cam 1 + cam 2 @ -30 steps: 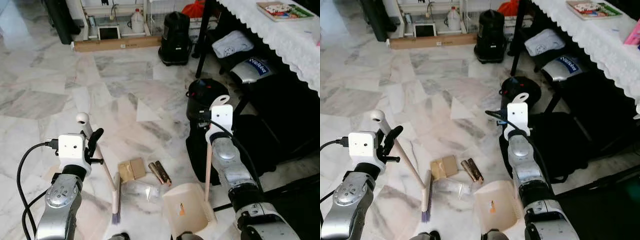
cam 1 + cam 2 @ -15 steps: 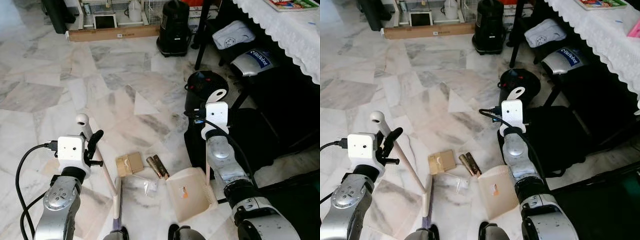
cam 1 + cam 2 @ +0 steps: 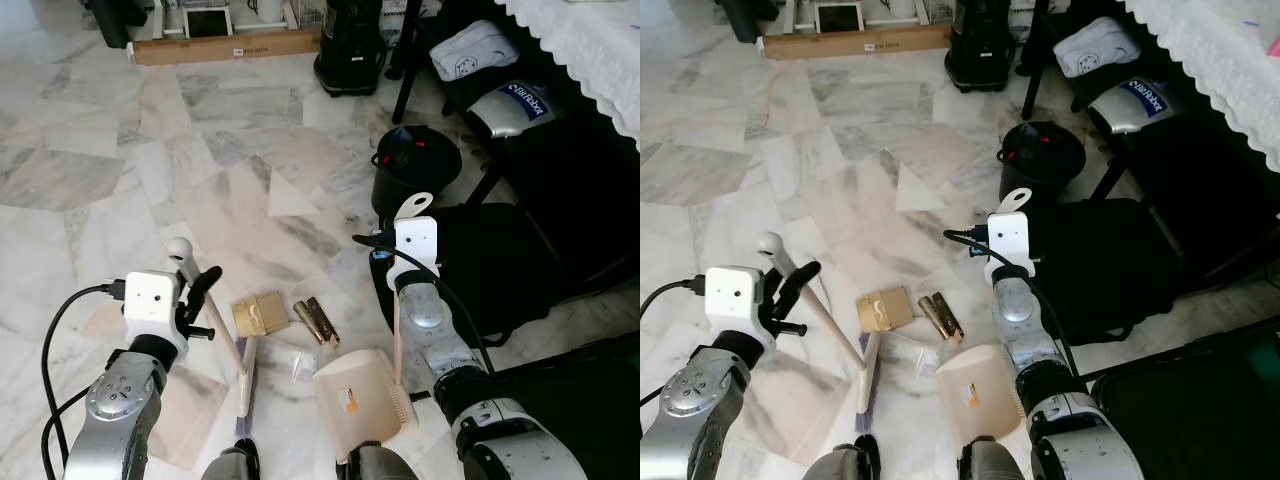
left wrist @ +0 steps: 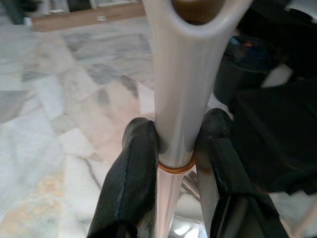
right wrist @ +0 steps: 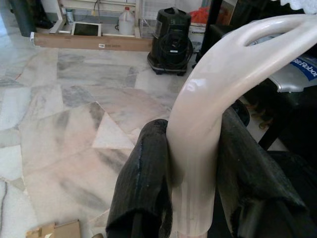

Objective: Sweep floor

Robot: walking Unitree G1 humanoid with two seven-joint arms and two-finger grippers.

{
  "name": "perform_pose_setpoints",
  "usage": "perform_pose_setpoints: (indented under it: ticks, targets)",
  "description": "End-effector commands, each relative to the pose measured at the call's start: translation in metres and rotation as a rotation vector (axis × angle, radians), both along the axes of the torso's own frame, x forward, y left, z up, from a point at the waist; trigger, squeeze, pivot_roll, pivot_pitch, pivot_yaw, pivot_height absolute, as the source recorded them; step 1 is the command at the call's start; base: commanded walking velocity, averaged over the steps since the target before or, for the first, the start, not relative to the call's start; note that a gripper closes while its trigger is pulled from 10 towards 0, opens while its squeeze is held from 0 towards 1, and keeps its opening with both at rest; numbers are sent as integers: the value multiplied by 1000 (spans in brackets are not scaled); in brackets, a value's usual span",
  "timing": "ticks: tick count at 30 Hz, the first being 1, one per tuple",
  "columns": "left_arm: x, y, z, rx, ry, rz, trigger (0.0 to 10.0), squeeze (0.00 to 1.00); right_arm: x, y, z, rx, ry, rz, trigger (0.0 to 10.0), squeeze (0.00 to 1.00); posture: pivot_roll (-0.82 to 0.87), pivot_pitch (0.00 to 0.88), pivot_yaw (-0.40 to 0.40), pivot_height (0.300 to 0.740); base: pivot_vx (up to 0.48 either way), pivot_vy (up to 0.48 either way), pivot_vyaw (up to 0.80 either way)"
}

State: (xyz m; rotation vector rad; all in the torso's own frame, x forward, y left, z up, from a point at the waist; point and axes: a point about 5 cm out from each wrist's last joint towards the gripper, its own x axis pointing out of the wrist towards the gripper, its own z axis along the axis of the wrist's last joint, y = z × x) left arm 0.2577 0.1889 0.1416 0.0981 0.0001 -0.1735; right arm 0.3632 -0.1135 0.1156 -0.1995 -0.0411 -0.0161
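Two tools in hand, litter between them. Head views: my left gripper (image 3: pixel 197 300) is clamped on the broom (image 3: pixel 222 340), whose head sits just left of the clear plastic wrapper (image 3: pixel 283 355); my right gripper (image 3: pixel 392 262) is clamped on the upright handle of the dustpan (image 3: pixel 360 395), which rests just right of that wrapper. Cardboard scrap (image 3: pixel 260 312) and brown tube (image 3: pixel 317 320) lie just beyond the wrapper, on the far side from me. Left wrist view: both fingers (image 4: pixel 133 168) pinch the pale broom shaft, no slack visible. Right wrist view: fingers (image 5: pixel 146 183) close around the curved handle top. To do it well, I'd reach the bristles beyond the cardboard, drag toward the dustpan mouth in one low stroke, and keep the pan lip flat on the marble floor (image 3: pixel 120 150). Hard to make out: bristle contact with the floor, wrapper edges against the marble, and whether the pan lip seats flush.
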Motion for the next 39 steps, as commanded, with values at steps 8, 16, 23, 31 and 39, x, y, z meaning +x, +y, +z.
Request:
perform_pose_setpoints:
  ticks: [8, 16, 23, 31, 39]
  targets:
    - [4, -16, 0, -41, 68, -159, 10000, 0, -4, -1, -9, -13, 25, -2, 10000, 0, -3, 353, -60, 740, 0, 0, 0]
    - [7, -23, 5, -54, 84, -240, 10000, 0, -2, -1, -6, -14, 15, -6, 10000, 0, -2, 346, -60, 740, 0, 0, 0]
    - [7, -29, 16, -84, 73, -300, 10000, 0, -1, 0, -5, -17, 13, -7, 10000, 0, 4, 337, -61, 740, 0, 0, 0]
    - [5, -29, 25, -39, 47, -329, 10000, 0, 1, 1, -3, -20, 13, -8, 10000, 0, 7, 329, -61, 740, 0, 0, 0]
    - [-10, -44, 37, -29, 55, -470, 10000, 0, 3, -4, -2, -39, 13, -47, 10000, 0, 14, 324, -61, 740, 0, 0, 0]
